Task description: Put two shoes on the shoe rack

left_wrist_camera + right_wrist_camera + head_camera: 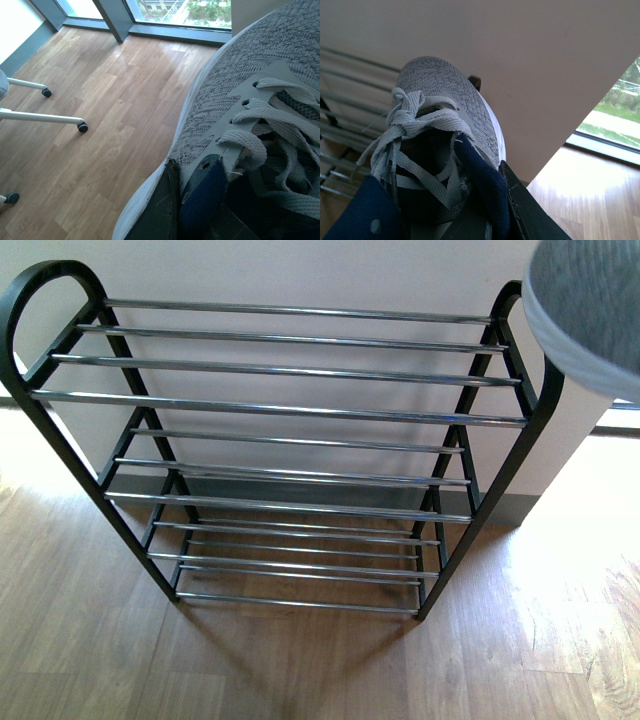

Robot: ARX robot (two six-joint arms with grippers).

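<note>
Two grippers: my left gripper (175, 217) and right gripper (496, 220) are each clamped on a sneaker's collar, one black finger outside the knit; the inner finger is hidden in the shoe.
Left load: the left-hand sneaker (225, 75) hangs over bare wooden floor (100, 150), out of the front view, so I can't say how near the rack it is.
Right load: the right-hand sneaker (440, 85) is up at the far right, toe toward the wall (530, 60), by the right arch of the shoe rack (280, 408).
Handling: I'd judge them light, with soft knit uppers that crumple under a pinch and thick soles that stay stiff. The padded collar is the sensible hold. Loose laces could snag a rod.
Landing: the smooth chrome rods have gaps between them, so each sole should bridge at least two rods or the shoe may tip.
Count: two grey sneakers, one rack, four tiers, four rods on the top tier, no shoe on any tier yet.
Further out: three chair casters (82, 127) show on the floor.
</note>
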